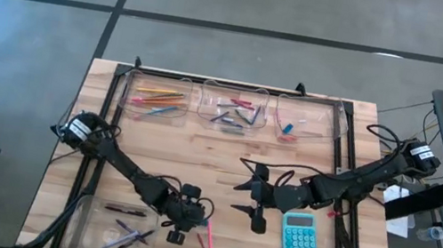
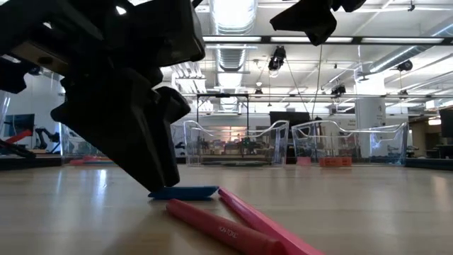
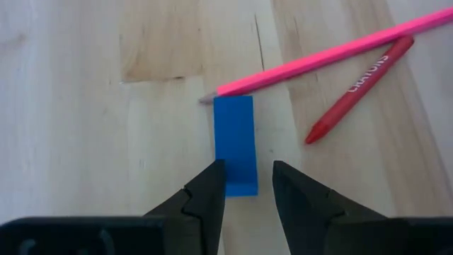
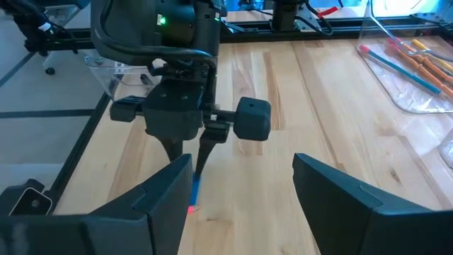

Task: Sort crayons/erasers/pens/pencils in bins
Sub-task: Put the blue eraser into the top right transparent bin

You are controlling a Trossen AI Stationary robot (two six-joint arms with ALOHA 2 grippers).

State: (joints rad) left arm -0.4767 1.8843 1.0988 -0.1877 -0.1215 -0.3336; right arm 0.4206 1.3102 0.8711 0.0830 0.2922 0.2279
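Wooden table (image 1: 225,156): left gripper (image 3: 248,185) lowered over a blue eraser (image 3: 234,144).
Its fingers are parted narrowly astride the eraser's near end, not yet closed on it; the eraser lies flat, touched by a pink pencil (image 3: 325,57) tip, with a red crayon (image 3: 357,91) just beside. Right gripper (image 1: 251,203) is held partly open, empty, beside a calculator (image 1: 300,237).

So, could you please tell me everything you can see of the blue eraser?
The blue eraser is a small flat rectangular block, bright blue with a matte look, lying flat on the wooden table near its front edge. The left gripper is open, its jaws on either side of one end. The pink pencil's tip meets the eraser's far end; the red crayon lies apart.
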